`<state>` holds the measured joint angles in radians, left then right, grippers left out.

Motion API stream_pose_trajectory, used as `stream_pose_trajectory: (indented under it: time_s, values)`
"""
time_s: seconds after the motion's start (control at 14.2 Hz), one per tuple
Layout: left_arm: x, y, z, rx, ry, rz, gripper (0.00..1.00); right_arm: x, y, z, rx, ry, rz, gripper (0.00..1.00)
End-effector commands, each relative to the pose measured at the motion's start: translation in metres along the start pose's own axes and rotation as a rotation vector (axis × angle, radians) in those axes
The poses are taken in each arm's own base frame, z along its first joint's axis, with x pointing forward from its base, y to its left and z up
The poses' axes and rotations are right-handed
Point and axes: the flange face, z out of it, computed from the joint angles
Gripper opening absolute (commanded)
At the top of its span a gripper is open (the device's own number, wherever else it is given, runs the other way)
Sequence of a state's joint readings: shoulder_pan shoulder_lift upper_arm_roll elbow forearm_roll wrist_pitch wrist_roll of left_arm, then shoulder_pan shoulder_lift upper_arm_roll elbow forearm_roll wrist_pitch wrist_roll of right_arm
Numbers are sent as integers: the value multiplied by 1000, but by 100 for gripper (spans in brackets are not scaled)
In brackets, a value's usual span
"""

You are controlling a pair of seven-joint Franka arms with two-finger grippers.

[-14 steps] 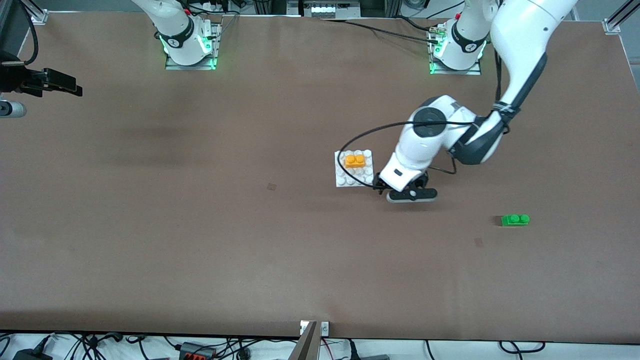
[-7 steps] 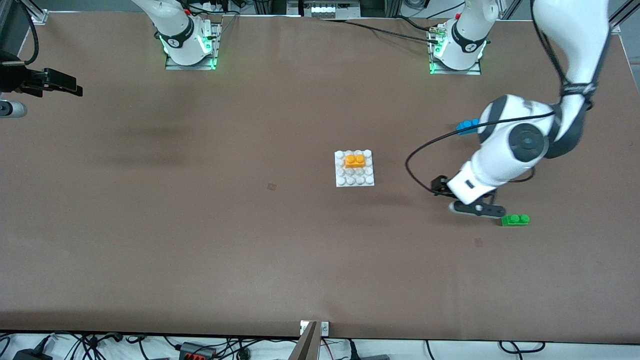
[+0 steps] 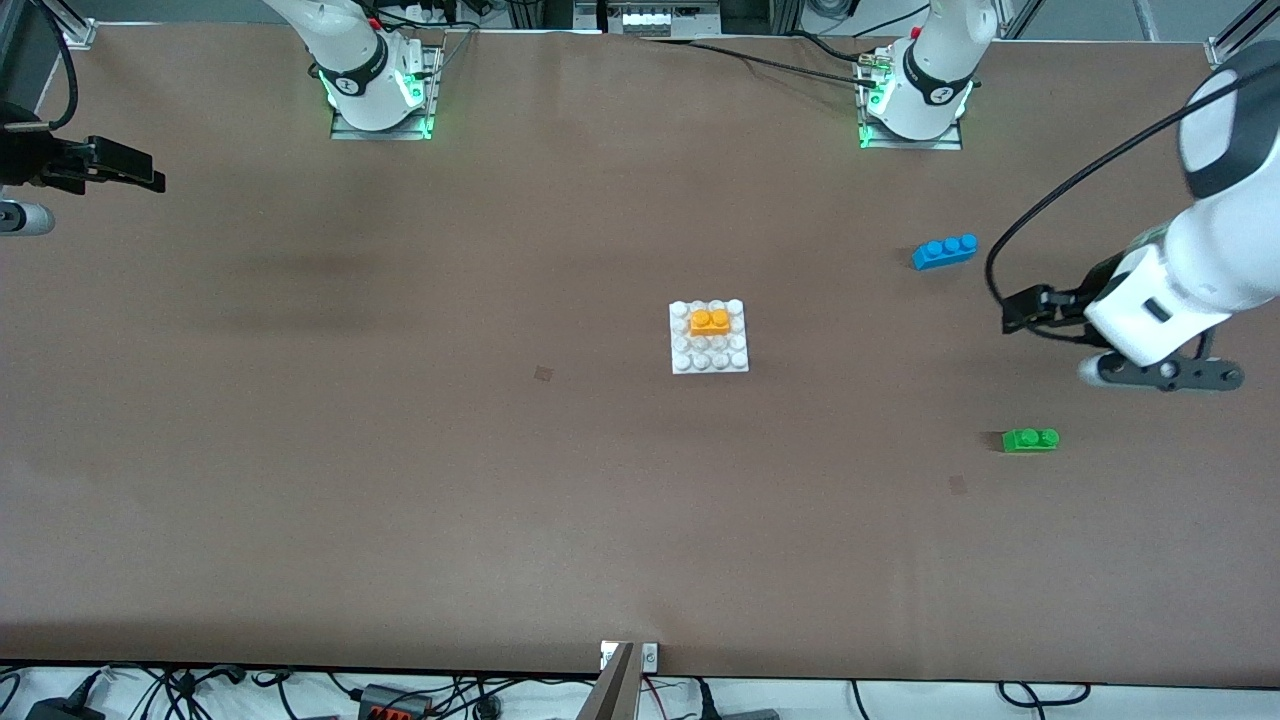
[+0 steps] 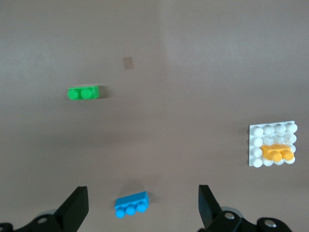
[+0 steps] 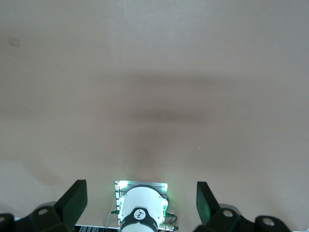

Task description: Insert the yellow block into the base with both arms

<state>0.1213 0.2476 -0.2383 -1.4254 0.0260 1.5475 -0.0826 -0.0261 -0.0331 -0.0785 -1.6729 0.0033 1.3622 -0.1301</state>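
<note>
The yellow block [image 3: 709,321] sits pressed on the white studded base [image 3: 710,356] at mid-table, in the base's rows farther from the front camera. Both show in the left wrist view, the block [image 4: 275,152] on the base [image 4: 271,130]. My left gripper [image 3: 1160,375] is open and empty, up over the left arm's end of the table, well away from the base. Its fingers [image 4: 77,205] stand wide apart in the left wrist view. My right gripper [image 5: 141,194] is open and empty, held high over its own arm's base [image 5: 141,212], and waits.
A blue three-stud brick [image 3: 944,251] lies toward the left arm's end, farther from the front camera than the base. A green two-stud brick [image 3: 1030,440] lies nearer to it. The left wrist view shows both, blue [image 4: 132,204] and green [image 4: 83,93].
My left gripper has swung from beside the base toward the left arm's end of the table, passing the green brick and uncovering the blue brick. Block, base and right arm have not moved.
</note>
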Motion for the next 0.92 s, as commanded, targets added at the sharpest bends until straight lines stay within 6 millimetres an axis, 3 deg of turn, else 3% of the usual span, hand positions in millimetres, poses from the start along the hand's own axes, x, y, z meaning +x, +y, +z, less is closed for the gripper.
stream_pose_trajectory:
  time_s: [0.0,0.21,0.28,0.56,0.85]
  values:
    - [-12,0,1,-16,-20,19,100,1,0,-6,15,2,-19,100]
    - [-35,-2,10,2,-20,9,100,3,0,-7,13,16,-22,100]
    - [-34,-17,12,-1,-18,-4,100,3,-3,-10,2,33,-28,100]
    - [-29,-29,8,-7,-12,-33,100,11,-34,-28,-121,171,-92,100]
    - [-30,-32,2,-25,1,-106,100,19,-34,-25,-111,213,-86,100]
